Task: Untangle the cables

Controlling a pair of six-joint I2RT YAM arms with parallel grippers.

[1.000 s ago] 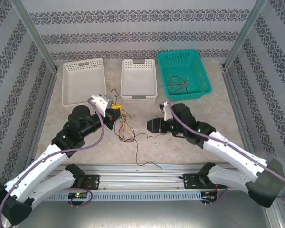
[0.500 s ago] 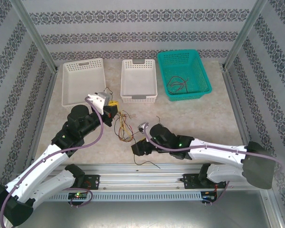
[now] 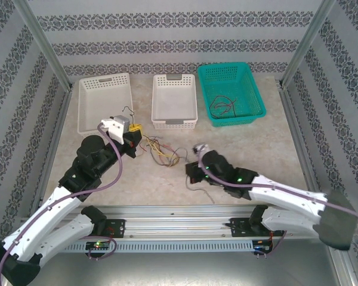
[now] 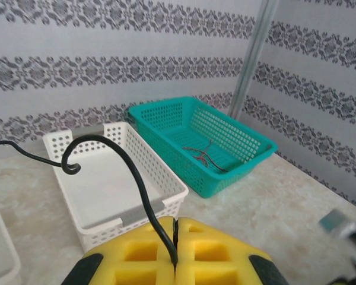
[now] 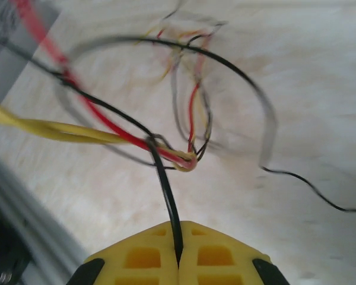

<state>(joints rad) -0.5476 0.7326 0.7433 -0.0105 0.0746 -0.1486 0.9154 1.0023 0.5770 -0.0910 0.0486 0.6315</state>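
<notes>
Top external, right gripper (image 3: 192, 171) now closed on black cable (image 5: 166, 190)

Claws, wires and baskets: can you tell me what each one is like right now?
Left claw: shut, pinching a hooked black wire.
Right claw: shut, pinching a black wire.
Wire bundle: red, yellow and black, tangled together between the two claws.
Teal basket: has a few loose wires inside.
Middle white basket: empty.
Left white basket: empty.
</notes>
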